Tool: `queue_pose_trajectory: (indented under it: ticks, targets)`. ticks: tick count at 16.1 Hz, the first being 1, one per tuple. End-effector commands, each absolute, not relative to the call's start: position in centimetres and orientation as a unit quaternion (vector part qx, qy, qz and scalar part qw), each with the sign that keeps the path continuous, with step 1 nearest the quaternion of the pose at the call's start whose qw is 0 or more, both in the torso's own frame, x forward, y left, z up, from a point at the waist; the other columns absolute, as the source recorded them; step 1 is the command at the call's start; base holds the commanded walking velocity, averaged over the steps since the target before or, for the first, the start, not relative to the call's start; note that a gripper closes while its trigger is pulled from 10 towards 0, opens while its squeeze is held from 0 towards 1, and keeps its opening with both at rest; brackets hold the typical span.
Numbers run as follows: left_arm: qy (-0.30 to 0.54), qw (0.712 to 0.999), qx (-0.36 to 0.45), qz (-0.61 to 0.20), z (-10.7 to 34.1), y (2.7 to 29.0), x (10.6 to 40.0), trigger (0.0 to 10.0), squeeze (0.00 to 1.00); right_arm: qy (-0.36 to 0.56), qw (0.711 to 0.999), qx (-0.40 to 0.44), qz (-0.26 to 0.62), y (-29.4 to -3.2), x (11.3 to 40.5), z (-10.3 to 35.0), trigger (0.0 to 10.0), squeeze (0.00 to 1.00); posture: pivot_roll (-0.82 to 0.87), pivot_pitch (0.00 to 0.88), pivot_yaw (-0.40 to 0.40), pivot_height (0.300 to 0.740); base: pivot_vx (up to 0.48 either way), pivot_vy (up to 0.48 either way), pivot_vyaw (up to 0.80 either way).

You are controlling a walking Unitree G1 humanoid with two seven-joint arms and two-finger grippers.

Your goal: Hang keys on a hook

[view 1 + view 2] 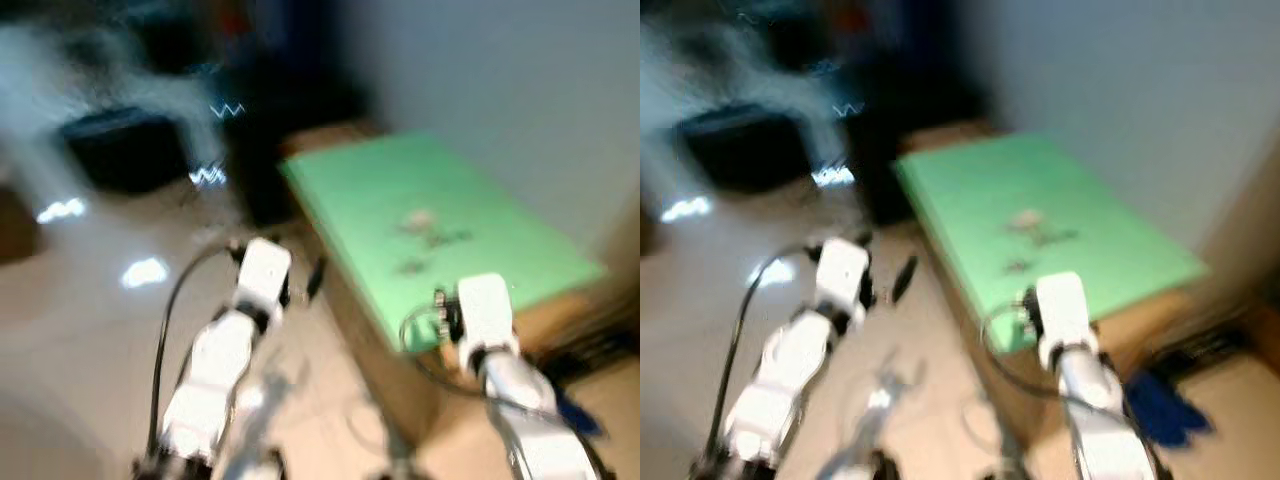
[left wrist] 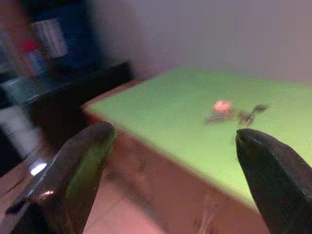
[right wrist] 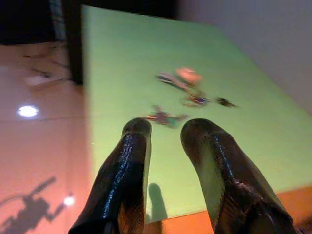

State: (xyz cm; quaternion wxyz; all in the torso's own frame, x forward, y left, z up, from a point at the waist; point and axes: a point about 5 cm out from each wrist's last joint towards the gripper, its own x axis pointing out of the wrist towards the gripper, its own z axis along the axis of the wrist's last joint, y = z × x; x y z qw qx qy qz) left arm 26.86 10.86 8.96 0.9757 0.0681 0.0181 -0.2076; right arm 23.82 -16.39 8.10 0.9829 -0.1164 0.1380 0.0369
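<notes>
The head views were blurred; a green tabletop (image 1: 360, 190) on a brown box-like base stood against a pale wall (image 1: 520, 80), with a glossy light floor (image 1: 90, 330) to the robot's left and dark furniture (image 1: 130, 150) further back. The keys (image 3: 168, 117) lay on the green surface as a loose scatter, a small bunch nearest the right gripper and, just beyond it, more small pieces with a pinkish tag (image 3: 188, 74); in the head views they showed as a faint smudge near the middle of the tabletop.

The right gripper (image 3: 165, 131) hovered over the near edge of the tabletop, its two black fingers (image 3: 129, 161) close together with a narrow gap between them, grasping nothing; the keys lay just past the fingertips and apart from them. The left gripper (image 2: 173, 134) was held out beside the tabletop, above the floor, its fingers (image 2: 80, 161) spread wide and released, empty; between them the keys and the pinkish tag could be seen lying well away on the green surface. Both white arms (image 1: 215, 370) reached forward from the bottom of the head views.
</notes>
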Motion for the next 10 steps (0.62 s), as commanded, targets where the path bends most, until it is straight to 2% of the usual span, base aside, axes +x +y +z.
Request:
queue_pose_trajectory:
  ticks: [1, 10]
  targets:
    - [0.005, 0.975, 0.074, -0.211, 9.79, 10.78, 27.42, 10.0, 0.0, 0.144, 0.982, -0.117, 0.035, -16.35, 23.62, 7.94, 10.0, 0.0, -0.17, 0.0, 0.049, 0.718, 0.0, 0.0, 0.0]
    - [-0.005, 0.971, 0.073, -0.229, 10.06, 10.64, 27.26, 10.0, 0.0, 0.144, 0.983, -0.112, 0.02, -16.54, 23.46, 7.71, 10.0, 0.0, -0.17, 0.0, 0.053, 0.718, 0.0, 0.0, 0.0]
